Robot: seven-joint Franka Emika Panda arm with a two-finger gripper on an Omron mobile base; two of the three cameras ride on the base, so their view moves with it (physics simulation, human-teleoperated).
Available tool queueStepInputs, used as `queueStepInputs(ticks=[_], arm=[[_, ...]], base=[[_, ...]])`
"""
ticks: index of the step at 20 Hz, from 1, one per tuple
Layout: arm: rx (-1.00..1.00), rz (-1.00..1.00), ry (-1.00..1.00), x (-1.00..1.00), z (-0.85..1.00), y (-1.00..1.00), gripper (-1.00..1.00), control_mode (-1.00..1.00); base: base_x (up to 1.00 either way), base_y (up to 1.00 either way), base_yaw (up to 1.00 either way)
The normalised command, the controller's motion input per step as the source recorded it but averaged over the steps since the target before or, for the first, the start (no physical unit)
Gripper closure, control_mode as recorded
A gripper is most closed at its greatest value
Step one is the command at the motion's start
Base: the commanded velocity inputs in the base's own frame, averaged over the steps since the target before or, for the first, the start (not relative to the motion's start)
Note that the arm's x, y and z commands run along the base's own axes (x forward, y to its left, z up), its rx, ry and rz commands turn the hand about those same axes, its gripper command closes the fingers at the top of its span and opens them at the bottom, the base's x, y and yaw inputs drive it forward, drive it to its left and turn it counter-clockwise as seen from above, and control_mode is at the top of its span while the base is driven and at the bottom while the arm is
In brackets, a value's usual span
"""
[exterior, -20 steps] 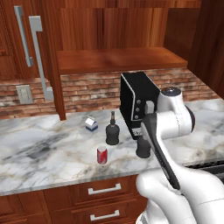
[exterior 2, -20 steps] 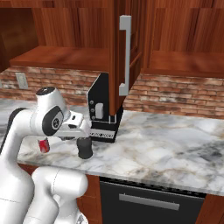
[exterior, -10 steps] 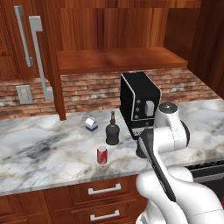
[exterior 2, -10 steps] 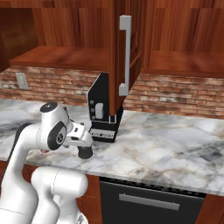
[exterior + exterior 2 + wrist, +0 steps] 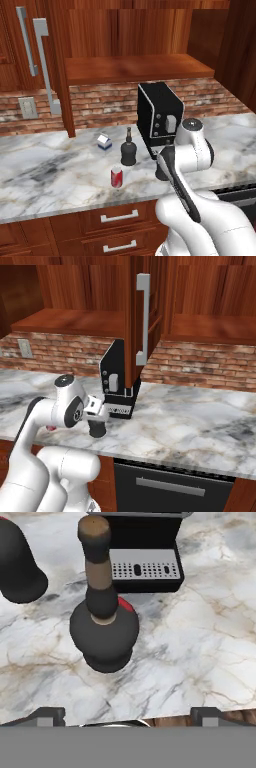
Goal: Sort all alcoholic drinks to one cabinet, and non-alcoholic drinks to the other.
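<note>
The grey-veined white marble tabletop (image 5: 45,175) carries everything, and the black boxy coffee machine (image 5: 159,117) on it serves here as the landmark. Above the machine hang two adjoining reddish-brown wooden wall cabinets (image 5: 75,286) with long grey bar handles; one door (image 5: 141,321) stands open just over the machine, and the shelf (image 5: 135,67) inside that I can see is bare.

The tool (image 5: 127,712) hangs low in front of the coffee machine with its two fingers spread wide, holding nothing and touching nothing. In the hand view, one dark squat bell-shaped bottle with a long thin neck and a light neck band (image 5: 103,624) stands upright between the tool and the machine's drip tray.

There are two such bottles: this one (image 5: 161,172), just in front of the machine, and the second bottle (image 5: 128,148) to the left of it. One small red soda can with silver top (image 5: 116,177) stands further left and forward. One small white-and-blue milk carton (image 5: 104,142) stands left of the machine, nearer the brick wall.
</note>
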Motion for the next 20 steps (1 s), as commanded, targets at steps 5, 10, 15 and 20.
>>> queueStepInputs(ticks=[5, 10, 15, 20], arm=[[0.01, 0.00, 0.00, 0.45, -0.10, 0.01, -1.00, -1.00], [0.00, 0.00, 0.00, 0.39, -0.12, 0.02, -1.00, -1.00], [0.00, 0.01, 0.00, 0.32, -0.24, 0.07, -1.00, -1.00], [0.00, 0.03, -0.01, 0.04, -0.28, 0.02, -1.00, -1.00]], base=[[0.00, 0.00, 0.00], [0.00, 0.00, 0.00], [0.00, 0.00, 0.00], [0.00, 0.00, 0.00]])
